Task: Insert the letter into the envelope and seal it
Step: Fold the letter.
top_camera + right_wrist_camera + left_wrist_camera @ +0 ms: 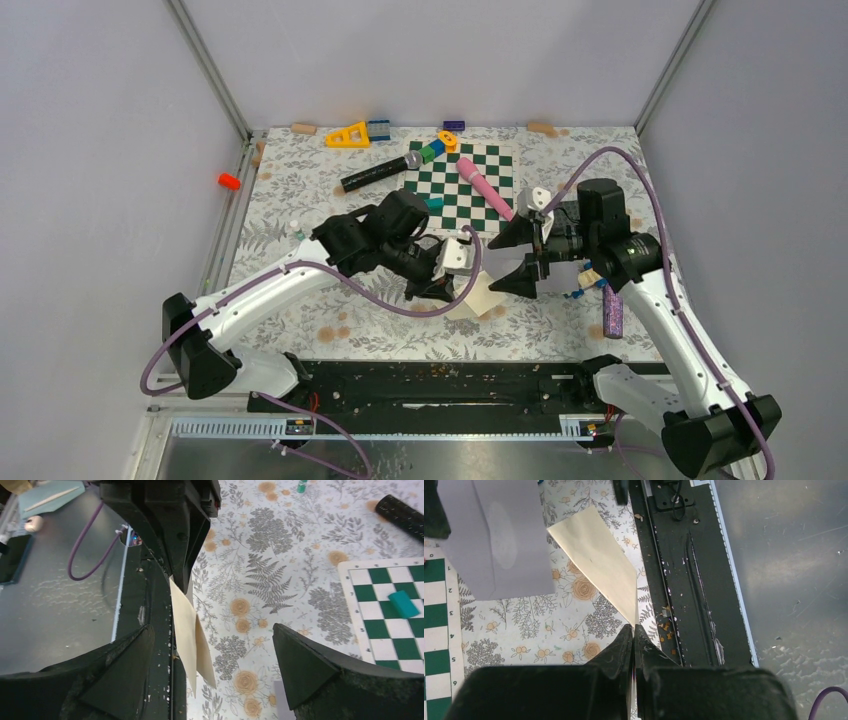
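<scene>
— Checking the left tool (634,630): clamping shut on one corner of the cream folded paper letter (596,560), holding it tilted above the floral-print table (574,625).

— And the right tool (212,630)?

— Gaping wide apart, gripping nothing, hovering just beside the letter.

— Looking for the plain light grey paper envelope (499,540)?

— Lying just beside the letter's free end, under the right tool and next to the green-and-white chessboard (436,610). Touching the letter or not: impossible telling.

— Judging the handling?

— Probably dealing with thin, light, floppy paper: sagging when pinched at a single corner, creasing easily, sliding about on the table. Likely worth pinning the envelope's body flat and lifting its mouth by the flap's edge, while keeping the letter gripped at its corner and feeding the free end in first.
</scene>
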